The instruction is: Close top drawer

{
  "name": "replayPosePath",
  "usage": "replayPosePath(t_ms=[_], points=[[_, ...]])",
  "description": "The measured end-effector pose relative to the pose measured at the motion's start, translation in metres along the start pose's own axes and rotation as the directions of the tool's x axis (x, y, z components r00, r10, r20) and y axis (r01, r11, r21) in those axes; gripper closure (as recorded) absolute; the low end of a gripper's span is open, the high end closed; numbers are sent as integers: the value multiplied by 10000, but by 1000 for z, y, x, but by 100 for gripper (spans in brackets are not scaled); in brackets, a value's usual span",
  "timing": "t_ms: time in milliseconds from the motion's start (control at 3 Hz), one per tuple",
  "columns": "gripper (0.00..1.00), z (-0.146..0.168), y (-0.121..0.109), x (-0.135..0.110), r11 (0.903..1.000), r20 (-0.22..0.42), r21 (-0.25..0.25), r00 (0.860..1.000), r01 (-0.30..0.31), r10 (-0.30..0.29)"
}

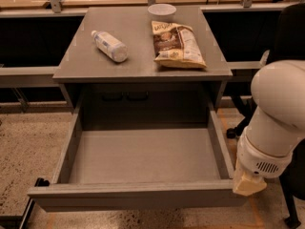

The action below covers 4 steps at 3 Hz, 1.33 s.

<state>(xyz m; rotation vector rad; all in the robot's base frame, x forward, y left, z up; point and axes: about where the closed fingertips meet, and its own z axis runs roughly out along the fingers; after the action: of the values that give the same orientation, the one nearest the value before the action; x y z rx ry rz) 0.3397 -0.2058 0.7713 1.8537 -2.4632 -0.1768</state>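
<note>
The top drawer [138, 195] is a wide grey box drawer, pulled far out from under the grey table top. Its inside [147, 154] holds nothing. My gripper [248, 182] is at the end of the white arm [276, 113], low on the right. It sits just outside the drawer's front right corner, close to the front panel's right end. Whether it touches the panel I cannot tell.
On the table top [76, 63] lie a plastic bottle [110, 45] on its side, a snack bag [177, 44] and a white bowl [161, 10]. A dark chair [286, 46] stands at the right behind the arm. Speckled floor lies to the left.
</note>
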Motion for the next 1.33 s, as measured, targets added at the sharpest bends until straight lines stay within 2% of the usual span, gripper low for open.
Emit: replayPosePath(t_ms=[333,667,1000,1333], points=[[100,47,6,14,9950,-207,-936,9992,-360,342],[100,112,-11,18,9792,-17,-1993,9993,-373,377],[100,112,-11,18,9793,-17,-1991,9993,-373,378],[100,113,-25,11,9846,95,-1678,9986,-493,516]])
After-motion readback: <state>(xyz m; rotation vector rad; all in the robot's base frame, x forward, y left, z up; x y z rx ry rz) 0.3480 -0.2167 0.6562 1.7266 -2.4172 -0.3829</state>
